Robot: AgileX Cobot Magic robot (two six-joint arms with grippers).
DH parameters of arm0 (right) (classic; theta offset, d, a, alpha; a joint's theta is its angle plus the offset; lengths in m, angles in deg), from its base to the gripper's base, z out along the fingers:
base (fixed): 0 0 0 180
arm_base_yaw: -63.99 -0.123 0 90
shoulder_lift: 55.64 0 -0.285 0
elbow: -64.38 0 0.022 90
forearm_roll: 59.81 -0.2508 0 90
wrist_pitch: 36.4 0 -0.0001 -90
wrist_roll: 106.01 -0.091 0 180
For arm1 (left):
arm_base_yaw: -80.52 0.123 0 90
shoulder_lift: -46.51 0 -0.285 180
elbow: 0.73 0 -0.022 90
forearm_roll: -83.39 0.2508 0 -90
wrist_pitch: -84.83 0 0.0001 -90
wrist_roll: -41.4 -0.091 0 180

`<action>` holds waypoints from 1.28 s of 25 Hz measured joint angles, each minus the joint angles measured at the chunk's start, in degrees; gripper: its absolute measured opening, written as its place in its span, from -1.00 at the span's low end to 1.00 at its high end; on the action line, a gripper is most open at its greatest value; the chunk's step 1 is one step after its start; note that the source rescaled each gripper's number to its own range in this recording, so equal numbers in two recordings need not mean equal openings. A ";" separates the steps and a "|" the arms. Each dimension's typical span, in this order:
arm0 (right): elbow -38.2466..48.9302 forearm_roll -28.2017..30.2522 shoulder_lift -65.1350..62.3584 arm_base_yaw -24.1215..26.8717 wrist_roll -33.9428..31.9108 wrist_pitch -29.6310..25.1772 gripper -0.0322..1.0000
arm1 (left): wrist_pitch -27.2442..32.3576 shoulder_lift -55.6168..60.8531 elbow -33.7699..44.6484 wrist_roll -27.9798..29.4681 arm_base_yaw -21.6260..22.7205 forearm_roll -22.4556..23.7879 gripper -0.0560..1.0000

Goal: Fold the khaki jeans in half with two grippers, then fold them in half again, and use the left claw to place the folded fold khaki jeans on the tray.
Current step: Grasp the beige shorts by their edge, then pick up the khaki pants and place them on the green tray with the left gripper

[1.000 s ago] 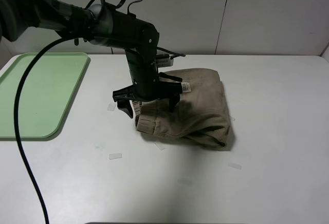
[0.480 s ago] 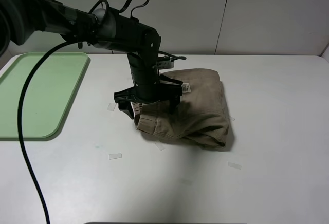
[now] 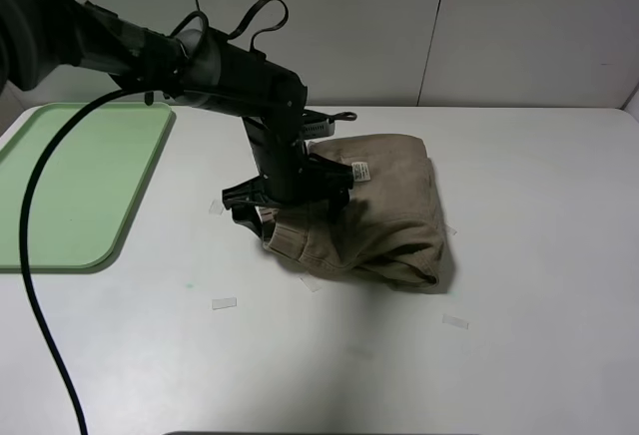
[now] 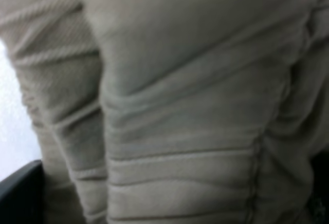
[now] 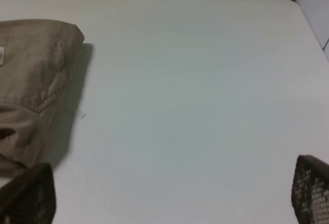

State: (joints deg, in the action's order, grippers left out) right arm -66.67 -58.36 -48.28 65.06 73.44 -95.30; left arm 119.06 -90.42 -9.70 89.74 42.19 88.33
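Observation:
The khaki jeans (image 3: 384,206) lie folded into a thick bundle at the middle of the white table, with a small white label showing on top. My left gripper (image 3: 290,204) is open and pressed down over the bundle's left edge, one finger on the table side and one on the cloth. Gathered waistband fabric (image 4: 180,106) fills the left wrist view, and one black finger (image 4: 20,193) shows at the corner. In the right wrist view my right gripper (image 5: 169,193) is open and empty over bare table, away from the jeans (image 5: 31,80). The pale-green tray (image 3: 60,186) lies empty at far left.
A black cable (image 3: 35,255) hangs from the left arm and loops down across the table's left front. Small clear tape strips (image 3: 224,303) (image 3: 455,322) lie scattered on the table. A pale panelled wall (image 3: 449,26) stands close behind the table's far edge.
The left arm has lowered and tilted, bringing its open fingers down onto the jeans' left edge. The jeans and tray stay where they were.

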 joint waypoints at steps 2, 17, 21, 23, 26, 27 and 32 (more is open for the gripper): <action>0.00 0.00 0.00 0.00 0.00 0.00 1.00 | -2.18 0.00 0.00 0.11 0.00 0.55 1.00; 0.00 0.00 0.00 0.00 0.00 0.00 1.00 | -19.36 -3.01 -0.07 -1.13 -3.14 -1.54 0.09; 0.00 0.00 0.00 0.00 0.00 0.00 1.00 | -20.09 -3.45 -0.07 -0.86 -3.33 -2.66 -0.32; 0.00 0.00 0.00 0.00 0.00 0.00 1.00 | -20.09 -3.45 -0.07 -0.86 -3.33 -2.73 -0.32; 0.00 0.00 0.00 0.00 0.00 0.00 1.00 | -20.09 -3.45 -0.07 -0.86 -3.33 -2.73 -0.32; 0.00 0.00 0.00 0.00 0.00 0.00 1.00 | -19.98 -3.45 -0.07 -0.94 -3.33 -2.73 -0.32; 0.00 0.00 0.00 0.00 0.00 0.00 1.00 | -16.88 -2.44 -0.07 -4.02 -2.33 -3.34 -0.32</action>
State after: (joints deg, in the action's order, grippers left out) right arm -66.67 -58.36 -48.28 65.06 73.44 -95.30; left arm 102.18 -92.85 -9.76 85.72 39.86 84.99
